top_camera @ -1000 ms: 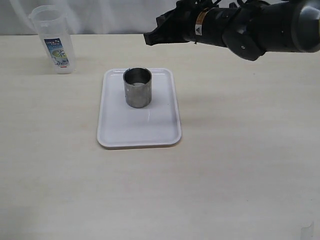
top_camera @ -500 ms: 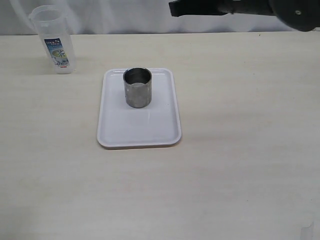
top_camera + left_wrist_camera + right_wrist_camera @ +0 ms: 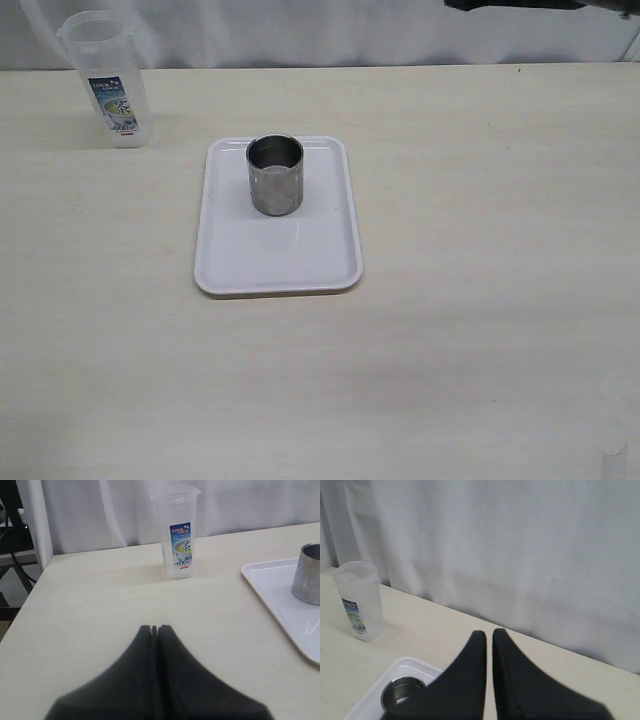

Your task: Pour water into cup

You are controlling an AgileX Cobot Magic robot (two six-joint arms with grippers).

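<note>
Centrally, the dull brushed-steel cylindrical cup [image 3: 275,175] stands on a glossy white rectangular tray [image 3: 280,265]; left claw [image 3: 155,630] pressed together, right claw [image 3: 489,634] nearly so, both empty.

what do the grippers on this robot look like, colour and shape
The left gripper and right gripper look alike: plain matte black, each a pair of broad wedges narrowing to blunt tips, smooth, with no markings or cables showing. In the exterior view only a dark sliver of the right arm shows at the top edge.
</note>
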